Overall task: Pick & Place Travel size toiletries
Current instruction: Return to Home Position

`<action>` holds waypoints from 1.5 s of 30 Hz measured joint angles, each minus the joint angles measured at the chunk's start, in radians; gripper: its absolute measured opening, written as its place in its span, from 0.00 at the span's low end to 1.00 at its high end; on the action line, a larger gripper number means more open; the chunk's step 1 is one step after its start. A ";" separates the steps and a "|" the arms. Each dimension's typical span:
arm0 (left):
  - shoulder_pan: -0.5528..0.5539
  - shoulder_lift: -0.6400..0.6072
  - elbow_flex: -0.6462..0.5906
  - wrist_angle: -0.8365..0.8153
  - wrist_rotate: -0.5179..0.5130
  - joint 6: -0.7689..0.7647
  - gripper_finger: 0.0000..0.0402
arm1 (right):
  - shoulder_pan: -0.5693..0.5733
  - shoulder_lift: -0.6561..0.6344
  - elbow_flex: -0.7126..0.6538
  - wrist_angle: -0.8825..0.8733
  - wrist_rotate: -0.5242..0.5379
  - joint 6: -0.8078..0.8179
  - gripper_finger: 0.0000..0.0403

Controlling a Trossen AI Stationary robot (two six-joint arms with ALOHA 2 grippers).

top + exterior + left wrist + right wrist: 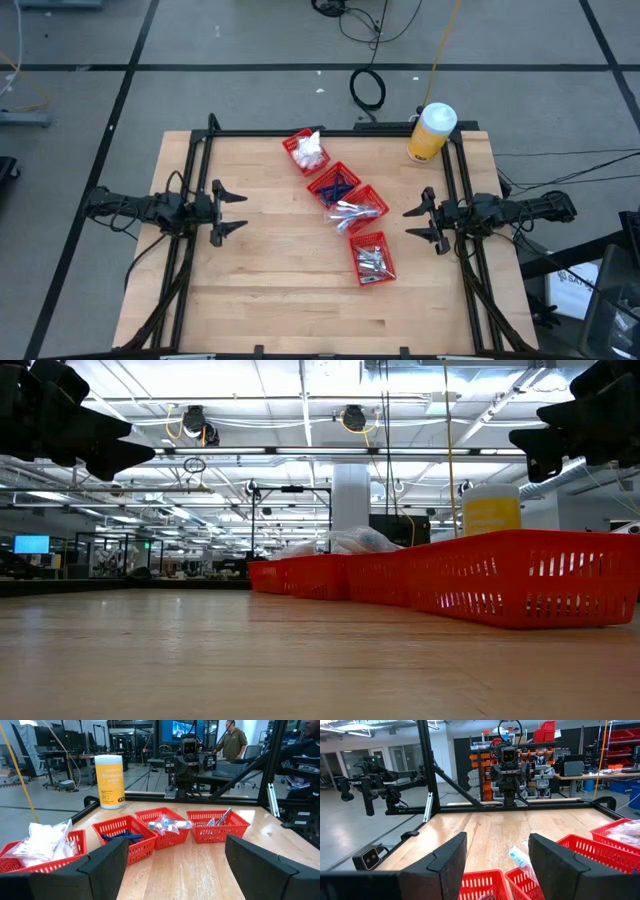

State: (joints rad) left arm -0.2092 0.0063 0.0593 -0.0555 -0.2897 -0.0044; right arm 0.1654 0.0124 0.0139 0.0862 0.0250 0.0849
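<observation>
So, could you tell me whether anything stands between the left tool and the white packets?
Nothing visible does. The left tool, open, hangs at the left side of the table. Between it and the white packets, only the wall of their own red bin rises.

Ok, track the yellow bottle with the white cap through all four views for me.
High view: yellow bottle right of centre, near the top.
Low view: right of centre, poking up behind the red bins.
Left wrist view: upper left, beyond the bins.
Right wrist view: not in it.
Shared landmark: the red bins, in all four views.
</observation>
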 joint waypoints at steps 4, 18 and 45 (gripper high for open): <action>0.000 0.000 0.000 0.000 0.000 0.000 0.80 | 0.000 0.000 0.000 0.000 0.000 0.000 0.50; 0.000 0.000 0.000 0.000 0.000 0.000 0.77 | 0.000 0.000 0.000 0.000 0.000 0.000 0.50; 0.000 0.000 0.000 0.000 0.000 0.000 0.77 | 0.000 0.000 0.000 0.000 0.000 0.000 0.50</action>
State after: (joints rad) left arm -0.2092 0.0063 0.0593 -0.0555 -0.2897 -0.0048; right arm 0.1654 0.0127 0.0139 0.0863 0.0250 0.0849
